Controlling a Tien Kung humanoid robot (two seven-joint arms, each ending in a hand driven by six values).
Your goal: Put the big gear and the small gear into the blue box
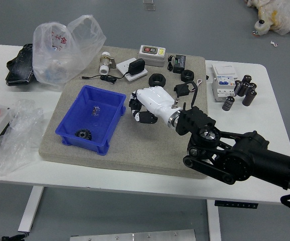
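The right hand (146, 108), white-backed on a black arm, is over the grey mat, to the right of the blue box (102, 143). It hides whatever is beneath it, and whether it holds anything cannot be seen. Inside the box, near its front wall, lies a dark toothed gear (84, 134). Farther back on the box floor is a smaller greyish piece (96, 111), possibly the small gear; its shape is too small to make out. Only a black bit of the left hand (9, 238) shows at the bottom left corner.
Behind the hand, black rings (157, 80), a white device (152, 55) and a black adapter (136, 66) lie on the mat (130, 165). Plastic bags (67, 50) are at the left, a white box (224, 89) and dark cylinders (245, 86) at the right.
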